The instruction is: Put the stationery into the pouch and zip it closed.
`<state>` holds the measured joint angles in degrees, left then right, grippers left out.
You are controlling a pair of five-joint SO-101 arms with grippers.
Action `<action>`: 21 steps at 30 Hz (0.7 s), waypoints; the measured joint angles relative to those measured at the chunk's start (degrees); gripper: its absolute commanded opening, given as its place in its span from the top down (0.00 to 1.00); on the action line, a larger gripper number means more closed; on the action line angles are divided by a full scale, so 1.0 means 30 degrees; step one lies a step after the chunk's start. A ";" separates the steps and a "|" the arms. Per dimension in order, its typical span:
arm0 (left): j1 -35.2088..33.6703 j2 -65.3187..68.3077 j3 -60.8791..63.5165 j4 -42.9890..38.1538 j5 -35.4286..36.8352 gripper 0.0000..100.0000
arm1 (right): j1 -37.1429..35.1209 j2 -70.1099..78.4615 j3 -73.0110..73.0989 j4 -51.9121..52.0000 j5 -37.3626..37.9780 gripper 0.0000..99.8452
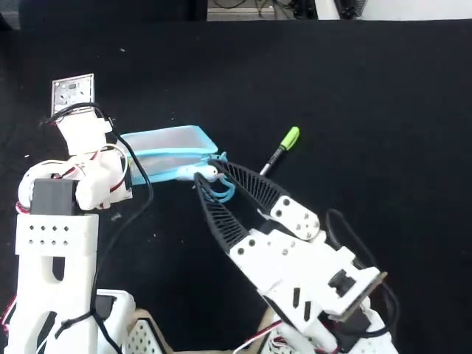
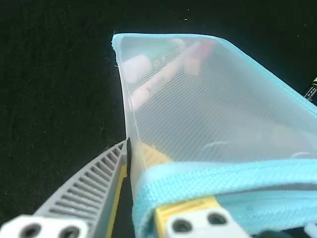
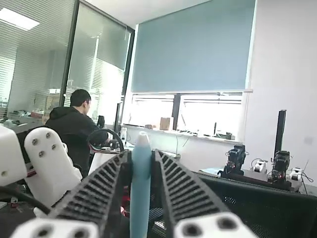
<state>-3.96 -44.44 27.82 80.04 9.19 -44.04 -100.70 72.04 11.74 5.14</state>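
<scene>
A translucent pouch [image 1: 171, 144] with light-blue zipper trim lies left of the table's middle. Through its wall I see pens and a pink eraser inside the pouch [image 2: 198, 99]. My left gripper [image 1: 131, 168] is shut on the pouch's left end, its grey ribbed finger [image 2: 94, 183] pressed against the edge. At the opposite end my right gripper [image 1: 209, 172] is shut on a light-blue pen with a white end, which stands upright between its two black ribbed fingers. Just right of the pouch, a black pen with a green cap [image 1: 281, 150] lies on the table, outside the pouch.
A small white square plate [image 1: 73, 90] is mounted on the left arm. The black table [image 1: 354, 103] stretches bare to the right and towards its far edge. The pen's tip [image 2: 311, 91] shows beyond the pouch in the left wrist view.
</scene>
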 measured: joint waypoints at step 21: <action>0.0000 0.0000 0.0000 0.0000 0.0000 0.97 | 0.0000 0.0029 0.6505 -0.2872 0.3575 0.98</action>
<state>-3.96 -44.44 27.82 80.04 9.19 -44.04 -100.62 91.56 3.12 15.87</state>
